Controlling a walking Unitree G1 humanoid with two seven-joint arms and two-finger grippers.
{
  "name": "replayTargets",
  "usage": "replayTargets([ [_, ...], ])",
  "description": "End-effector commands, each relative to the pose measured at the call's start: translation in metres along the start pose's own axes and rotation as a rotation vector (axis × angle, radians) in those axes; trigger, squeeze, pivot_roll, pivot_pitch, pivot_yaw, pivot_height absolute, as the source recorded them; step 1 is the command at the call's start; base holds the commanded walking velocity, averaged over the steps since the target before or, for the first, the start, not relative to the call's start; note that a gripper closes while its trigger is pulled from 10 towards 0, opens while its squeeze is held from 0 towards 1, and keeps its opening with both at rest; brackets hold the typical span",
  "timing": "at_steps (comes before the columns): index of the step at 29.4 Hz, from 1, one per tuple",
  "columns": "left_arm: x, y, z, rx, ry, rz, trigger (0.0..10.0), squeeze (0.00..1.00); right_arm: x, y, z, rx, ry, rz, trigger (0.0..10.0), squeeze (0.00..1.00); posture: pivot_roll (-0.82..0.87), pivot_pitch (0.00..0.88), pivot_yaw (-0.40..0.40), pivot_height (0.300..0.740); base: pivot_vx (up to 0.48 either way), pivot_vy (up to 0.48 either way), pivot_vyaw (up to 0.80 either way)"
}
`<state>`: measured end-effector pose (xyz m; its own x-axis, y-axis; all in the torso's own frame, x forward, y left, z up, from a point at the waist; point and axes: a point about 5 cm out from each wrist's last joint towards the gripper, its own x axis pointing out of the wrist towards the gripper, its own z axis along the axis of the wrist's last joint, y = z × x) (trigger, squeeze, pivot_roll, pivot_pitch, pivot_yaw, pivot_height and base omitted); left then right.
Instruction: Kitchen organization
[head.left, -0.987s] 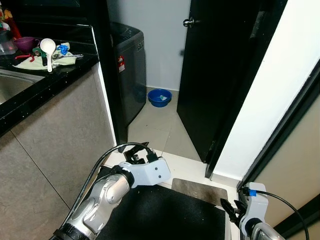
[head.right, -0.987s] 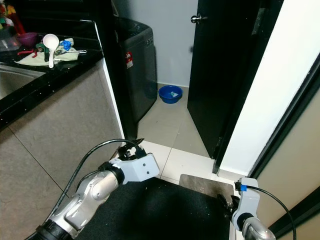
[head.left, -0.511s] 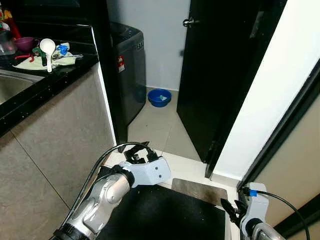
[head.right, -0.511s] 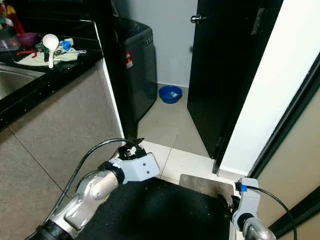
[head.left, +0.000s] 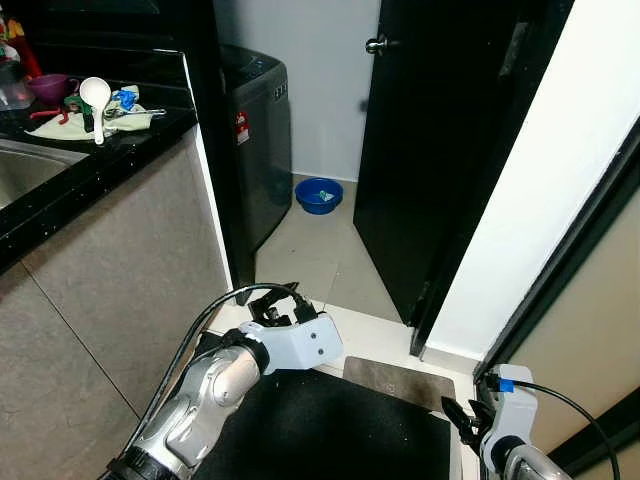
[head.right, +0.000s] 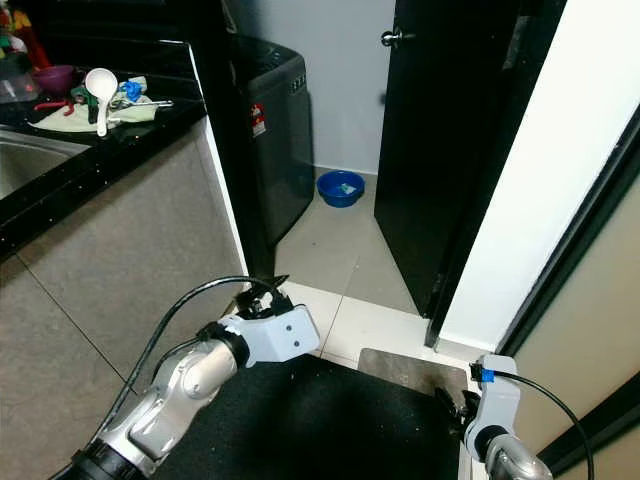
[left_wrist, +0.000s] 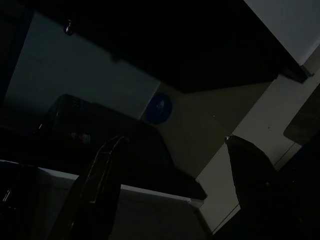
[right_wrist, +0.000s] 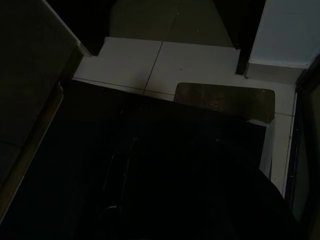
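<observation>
I am standing at the end of the worktop (head.left: 95, 165) with nothing in hand, so the step, as I judge it, is getting myself turned toward the clutter before any sorting starts. Nearest me, the left claw (left_wrist: 170, 165) is hanging low over the black mat (head.left: 330, 430), and its wrist view is showing the two fingers spread wide with nothing between them. The right claw (head.left: 455, 418) is sitting at the mat's far corner, down by my right side; its fingers are apart with nothing between them. To do this well, I am thinking I should turn left slowly, keep both arms tucked while the grey tiled worktop front is so close, and lift the left claw only when the things are squarely ahead.

A small brown mat (head.left: 398, 382) is lying just beyond the black one on pale floor tiles. Up on the black worktop, well apart from either claw, a white ladle (head.left: 95, 97) is resting on a pale cloth (head.left: 70, 123) with a purple bowl (head.left: 47, 87) behind it and the sink (head.left: 25, 165) beside. Farther off, a grey washer (head.left: 262, 130) is standing past the worktop's end, a blue basin (head.left: 320, 195) is sitting on the floor, and a dark door (head.left: 415, 130) is standing open on the right.
</observation>
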<state>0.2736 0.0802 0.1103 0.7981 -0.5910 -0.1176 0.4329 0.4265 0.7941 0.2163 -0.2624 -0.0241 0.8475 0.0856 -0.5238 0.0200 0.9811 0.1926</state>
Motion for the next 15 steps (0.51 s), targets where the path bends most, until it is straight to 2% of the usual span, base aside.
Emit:
replayTargets([
  [1,-0.0029,0.0018,-0.0050,0.010,0.025,-0.007,10.0,0.00,0.0006,0.0026,0.0013,0.003,-0.006,0.009,10.0,0.00,-0.07,0.000,-0.002,0.740,0.000,0.000,0.00],
  [15,-0.0032,0.0023,-0.0049,0.011,0.026,-0.007,10.0,0.00,0.0006,0.0033,0.0015,0.003,-0.007,0.010,10.0,0.00,-0.08,0.000,-0.002,0.740,0.000,0.000,0.00],
])
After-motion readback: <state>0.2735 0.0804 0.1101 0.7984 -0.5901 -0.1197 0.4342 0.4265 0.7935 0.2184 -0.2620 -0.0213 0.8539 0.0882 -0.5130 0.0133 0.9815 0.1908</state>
